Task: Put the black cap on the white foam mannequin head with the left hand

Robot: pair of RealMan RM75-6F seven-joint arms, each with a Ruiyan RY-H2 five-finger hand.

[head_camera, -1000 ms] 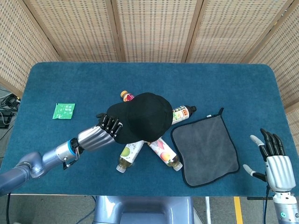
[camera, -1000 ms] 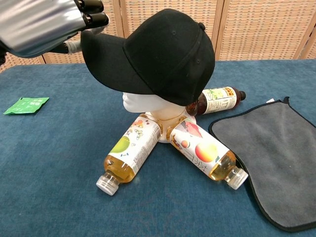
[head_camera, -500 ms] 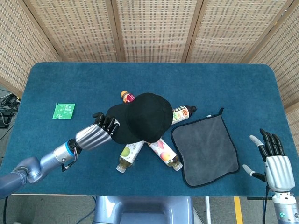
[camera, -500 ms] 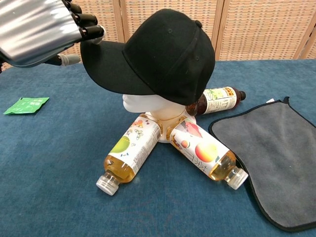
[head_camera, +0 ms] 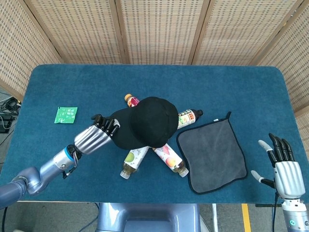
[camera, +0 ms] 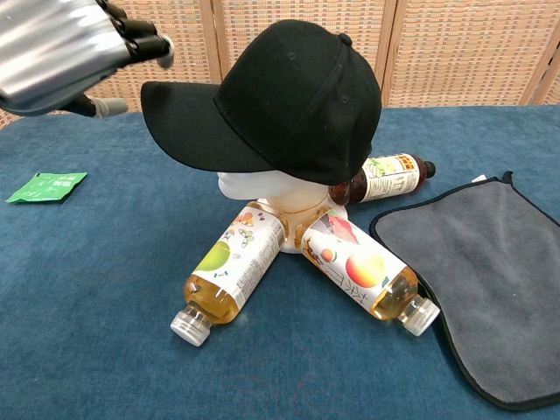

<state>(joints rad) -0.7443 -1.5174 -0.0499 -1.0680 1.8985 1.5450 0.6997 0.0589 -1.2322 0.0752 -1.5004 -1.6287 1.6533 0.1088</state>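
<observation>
The black cap (head_camera: pixel 147 122) (camera: pixel 280 101) sits on the white foam mannequin head (camera: pixel 262 188), brim pointing left; only the chin and neck of the foam show under it. My left hand (head_camera: pixel 94 135) (camera: pixel 66 44) is just left of the brim tip, fingers apart, apart from the cap and holding nothing. My right hand (head_camera: pixel 282 164) is held open above the table's right front edge, far from the cap.
Four drink bottles lie fanned around the mannequin base: one front left (camera: pixel 229 271), one front right (camera: pixel 363 271), one behind right (camera: pixel 389 175), one behind left. A grey cloth (head_camera: pixel 212 152) lies to the right. A green packet (head_camera: pixel 65 115) lies at far left.
My left hand let go of the brim and drew back to the left. The cap settled level on the mannequin head. The right hand stayed still.
</observation>
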